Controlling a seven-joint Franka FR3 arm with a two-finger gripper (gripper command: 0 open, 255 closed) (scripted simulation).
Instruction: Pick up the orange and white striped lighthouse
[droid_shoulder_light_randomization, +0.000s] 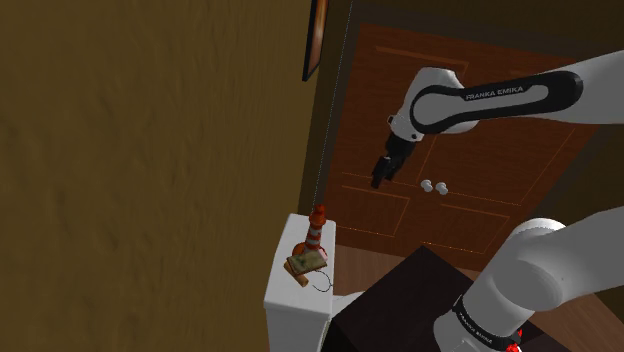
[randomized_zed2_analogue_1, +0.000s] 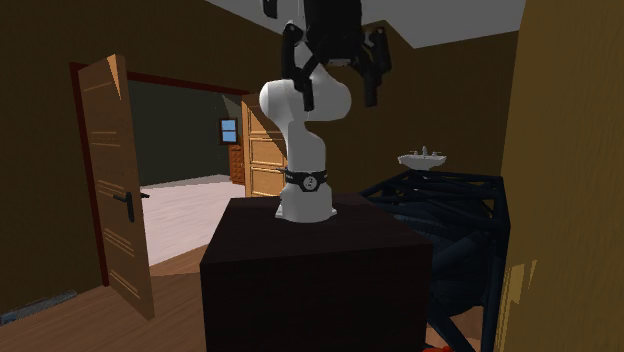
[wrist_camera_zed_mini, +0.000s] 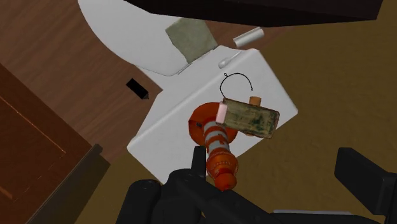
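Ochre walls close in a small room with a brown plank floor (wrist_camera_zed_mini: 57, 38) and a panelled wood door (droid_shoulder_light_randomization: 470, 190). The work surface is the flat white lid of a toilet tank (droid_shoulder_light_randomization: 300, 285), set against the wall (droid_shoulder_light_randomization: 150, 170).

The claw (droid_shoulder_light_randomization: 381, 172) hangs high in front of the door with its fingers (wrist_camera_zed_mini: 362, 181) spread wide and nothing between them. The lighthouse (droid_shoulder_light_randomization: 315, 232) stands on the tank lid, below the claw and well apart from it. It is upright, with its long axis vertical, its round base on the lid and its red-brown cap pointing up toward the claw. In the wrist view the orange and white bands taper toward the camera, and the cap lies close beside one finger without being clasped.

A small brown block (wrist_camera_zed_mini: 250, 118) with a thin wire loop lies just beside the lighthouse's base, on the side away from the claw's palm. Whether they touch cannot be told, and the block covers part of the base rim.

The cap's near edge is lost against the black hand. The dark stand (randomized_zed2_analogue_1: 310, 270) cuts off the toilet bowl in the wrist view. In the second exterior view the hand is cropped by the upper edge.
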